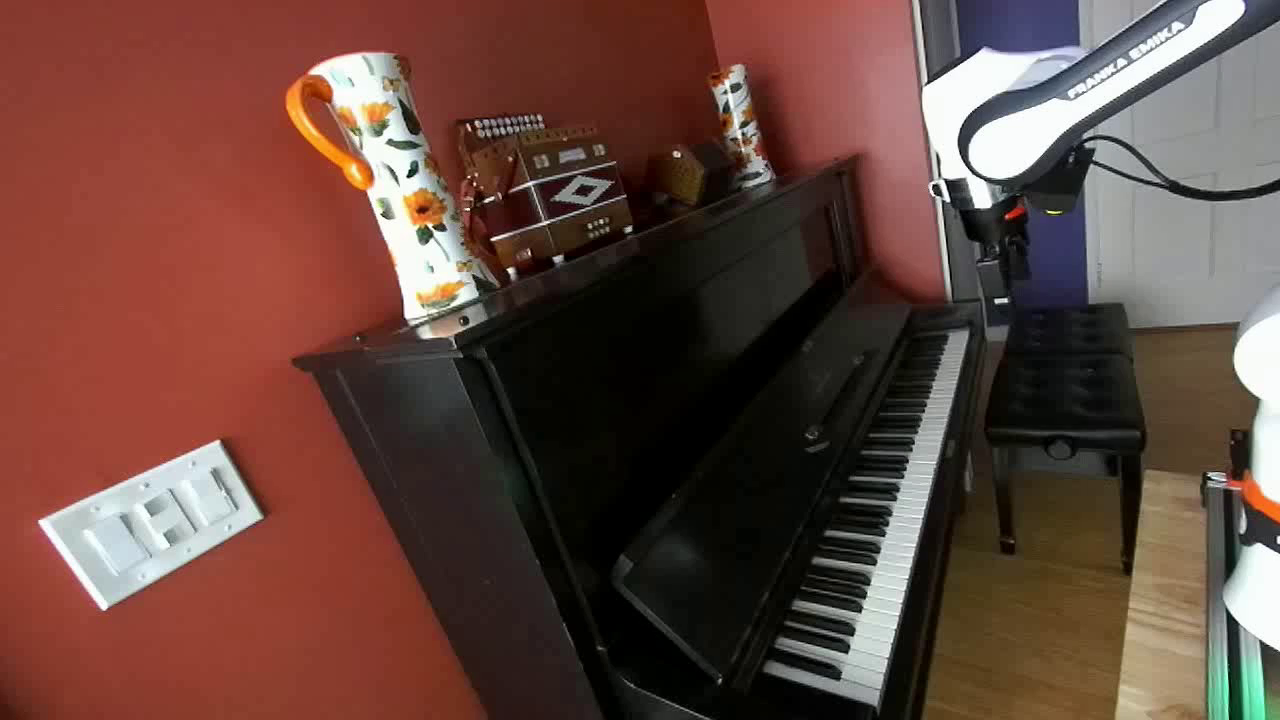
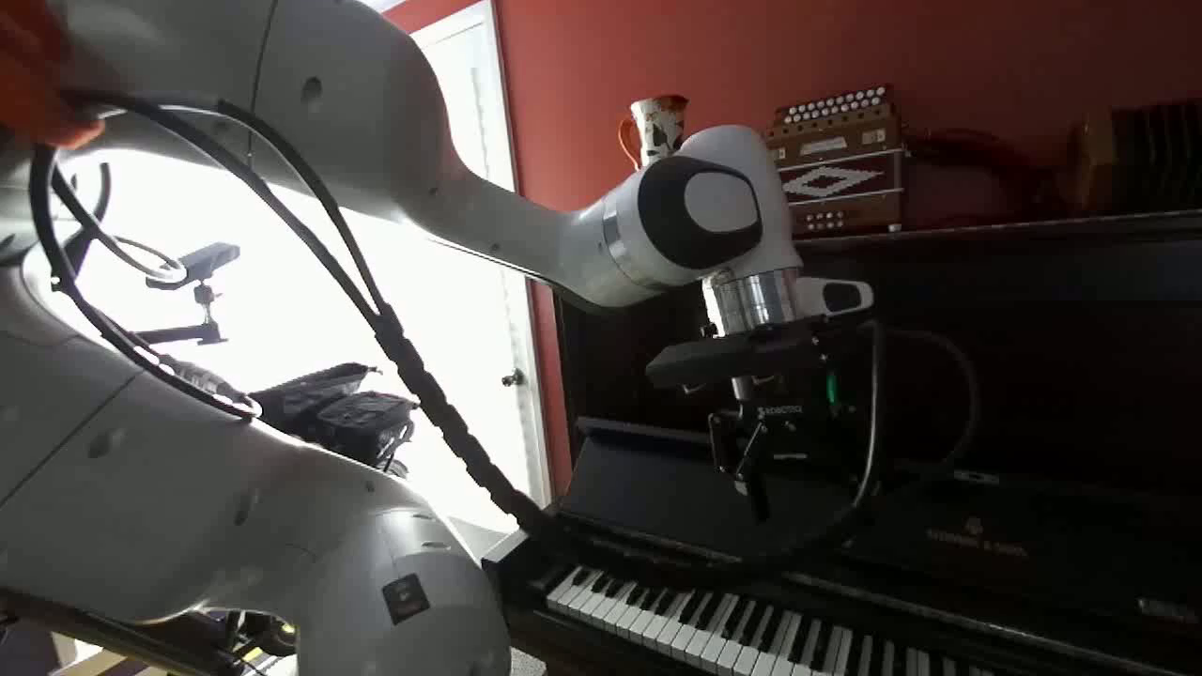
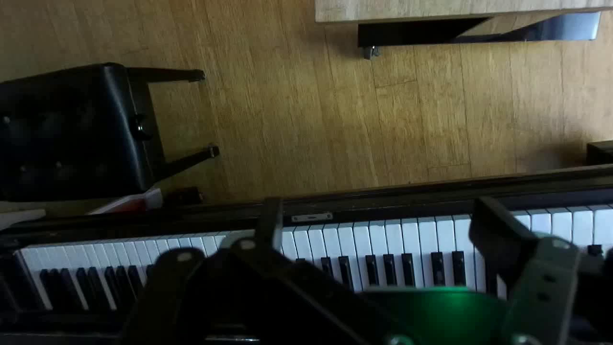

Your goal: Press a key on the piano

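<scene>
Red wall: backdrop beyond the hand.
Piano: beyond the hand, front reaching below it.
Keys: beneath the hand, uncovered, apart from it.
Hand: released, spread wide, holding nothing; positioning seems mostly done, lowering and pressing a key remain.

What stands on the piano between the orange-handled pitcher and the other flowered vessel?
An accordion and a smaller brownish object stand there atop the piano, in an exterior view.

Stands along a red wall as a glossy black upright piano with keys uncovered, seemingly level.
</scene>
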Action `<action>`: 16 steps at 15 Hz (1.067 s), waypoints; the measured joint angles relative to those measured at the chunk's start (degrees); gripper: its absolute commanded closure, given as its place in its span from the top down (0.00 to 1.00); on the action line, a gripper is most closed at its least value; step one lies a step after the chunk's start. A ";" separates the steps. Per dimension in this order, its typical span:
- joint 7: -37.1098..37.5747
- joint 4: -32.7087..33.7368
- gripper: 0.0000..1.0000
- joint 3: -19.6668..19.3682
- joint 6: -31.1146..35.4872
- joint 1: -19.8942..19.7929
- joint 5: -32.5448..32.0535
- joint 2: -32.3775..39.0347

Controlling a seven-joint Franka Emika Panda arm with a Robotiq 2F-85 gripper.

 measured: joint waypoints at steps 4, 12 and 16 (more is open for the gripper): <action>0.00 0.00 1.00 0.00 0.00 0.00 0.00 0.01; -1.20 -1.39 1.00 0.09 3.91 7.95 6.09 5.11; -4.87 -3.14 1.00 0.13 12.26 15.31 14.57 12.77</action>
